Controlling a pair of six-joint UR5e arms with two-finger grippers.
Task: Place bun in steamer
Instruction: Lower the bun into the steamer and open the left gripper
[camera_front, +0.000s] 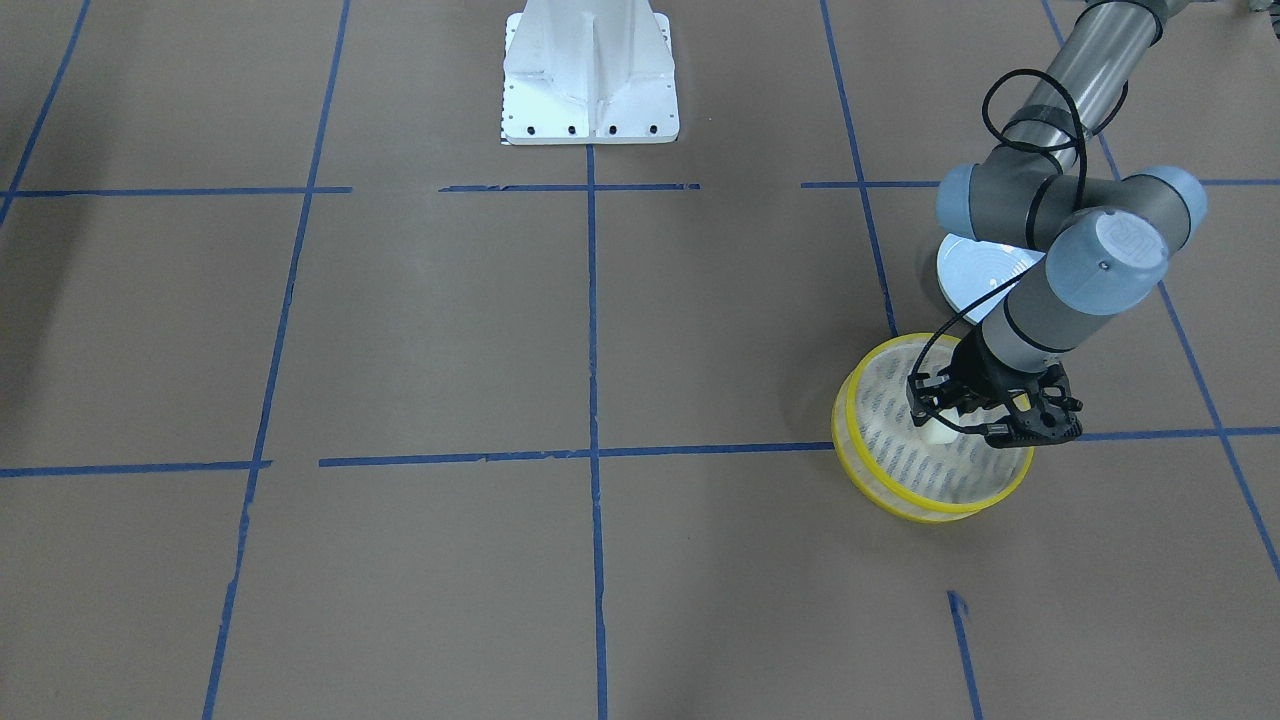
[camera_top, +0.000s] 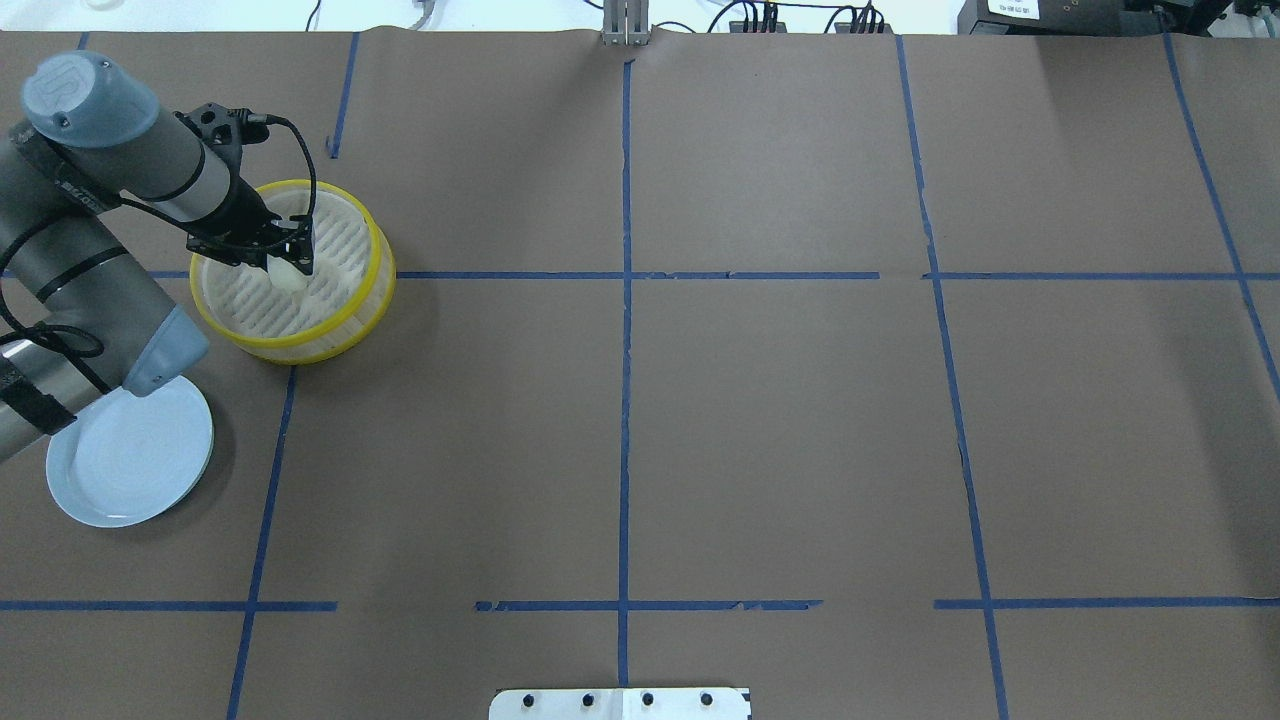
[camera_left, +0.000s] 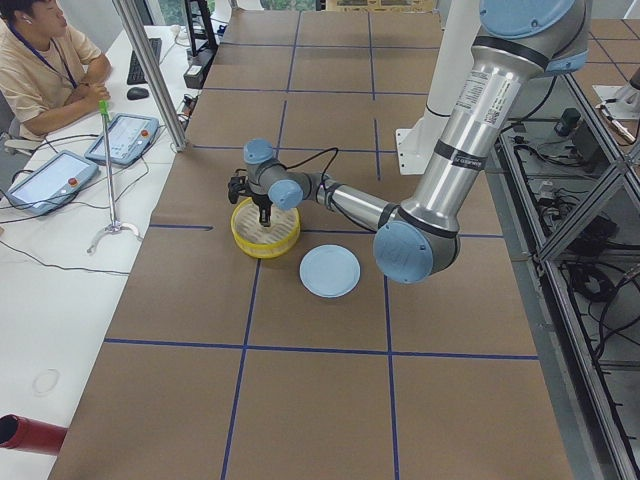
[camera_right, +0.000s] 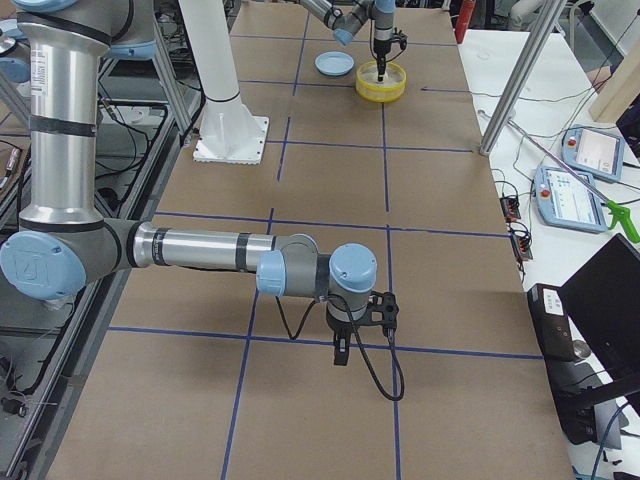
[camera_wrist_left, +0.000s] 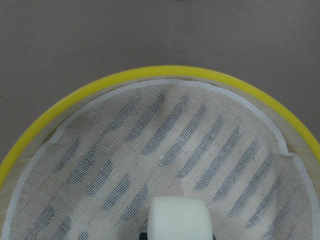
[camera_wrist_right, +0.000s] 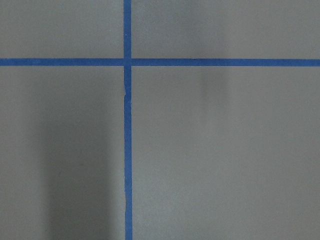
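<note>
With the bun between its opening fingers, the left gripper holds it low over the steamer for release; whether the right gripper is open, I cannot tell.

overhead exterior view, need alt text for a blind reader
The robot's left hand holds a small cream-white bun within a round yellow-rimmed steamer basket at the view's left. A round pale blue plate lies nearer the camera.

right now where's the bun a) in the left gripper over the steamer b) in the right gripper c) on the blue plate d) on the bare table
a: the bun sits at the tips of the left gripper, inside the yellow rim of the steamer above its slotted base, away from the blue plate.
</note>
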